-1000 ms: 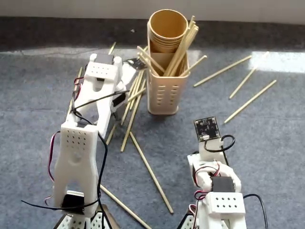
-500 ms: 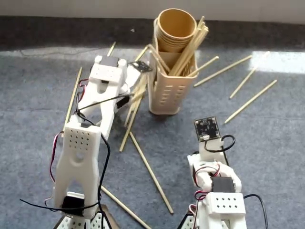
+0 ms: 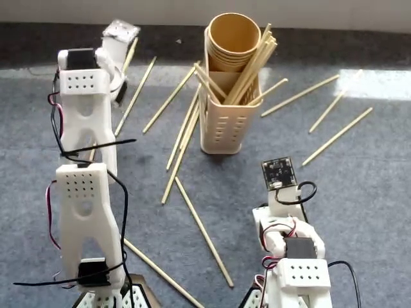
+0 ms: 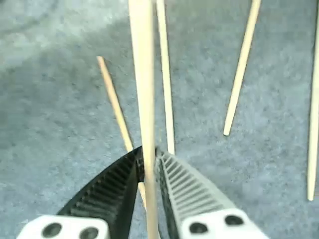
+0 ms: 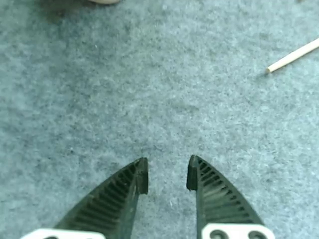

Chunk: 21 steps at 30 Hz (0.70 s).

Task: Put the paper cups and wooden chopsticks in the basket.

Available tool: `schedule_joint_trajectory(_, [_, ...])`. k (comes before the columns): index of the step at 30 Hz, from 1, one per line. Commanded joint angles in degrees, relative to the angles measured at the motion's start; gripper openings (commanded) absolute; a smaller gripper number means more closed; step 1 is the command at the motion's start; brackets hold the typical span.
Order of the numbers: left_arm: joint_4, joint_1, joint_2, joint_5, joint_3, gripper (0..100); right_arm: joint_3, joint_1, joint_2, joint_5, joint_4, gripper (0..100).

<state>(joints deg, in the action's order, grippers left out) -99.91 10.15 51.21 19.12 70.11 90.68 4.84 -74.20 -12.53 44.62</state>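
Starting with the left pincer [image 4: 148, 154]: clamped shut on one wooden chopstick [image 4: 142, 74], pinched between the ribbed jaws and running straight out past the tips. Beneath and beyond those tips, loose chopsticks [image 4: 241, 69] lying flat on the grey surface [image 4: 50, 124]. One just beside the held stick's line, a shorter-looking one angled off to the side, another well out at the edge.

Over to the right pincer [image 5: 167, 174]: partly open, gripping nothing, pointing down at the surface. A single chopstick end [image 5: 294, 54] well ahead of the tips and off to one side, apart from them.

From the high view, the left arm [image 3: 80, 128] stretched far out, with the basket [image 3: 221, 131] well off to its pincer's right. Standing upright, that basket, ahead of the right arm [image 3: 292, 256] and a touch to its left. Inside, a nested stack of paper cups [image 3: 231, 32] on the side farther from the right pincer. Leaning against the cups, a bundle of chopsticks [image 3: 252, 61] poking above the rim.

Plenty more sticks down on the surface: several fanned out between the basket and the left arm, a long stick [image 3: 200, 234] lying between the two arms, a few more [image 3: 337, 136] well off to the right pincer's right.
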Motion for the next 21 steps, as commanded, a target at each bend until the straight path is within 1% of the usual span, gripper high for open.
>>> schedule_joint_trajectory(1, [-0.44, -1.45, -8.66, -6.33, 12.44, 0, -0.22, -0.40, -0.66, -0.62, -1.01, 14.3])
schedule_joint_trajectory(3, [-0.35, -4.35, -11.82, -9.58, 18.42, 0, -0.31, -0.40, -0.66, -0.62, -1.01, 14.3])
schedule_joint_trajectory(5, [-0.09, -9.19, -15.34, -11.96, 24.84, 0, -0.40, -0.40, -0.66, -0.53, -1.01, 14.3])
schedule_joint_trajectory(6, [0.09, -12.09, -17.36, -12.57, 26.15, 0, -0.40, -0.40, -0.66, -0.53, -1.01, 14.3])
schedule_joint_trajectory(10, [10.11, -25.36, -26.42, -13.10, 22.81, 0, -0.40, -0.40, -0.66, -0.44, -1.01, 14.3])
schedule_joint_trajectory(13, [19.16, -33.19, -28.62, -13.27, 18.07, 0, -0.40, -0.40, -0.66, -0.44, -1.01, 14.3])
schedule_joint_trajectory(15, [23.74, -36.00, -28.79, -16.62, 14.73, 0, -0.48, -0.40, -0.66, -0.44, -1.01, 14.3])
schedule_joint_trajectory(18, [27.52, -37.23, -28.79, -22.86, 9.19, 0, -0.48, -0.40, -0.66, -0.62, -1.01, 14.3])
schedule_joint_trajectory(21, [28.66, -37.14, -28.79, -24.53, 5.14, 0, -0.48, -0.40, -0.66, -0.70, -1.01, 14.3])
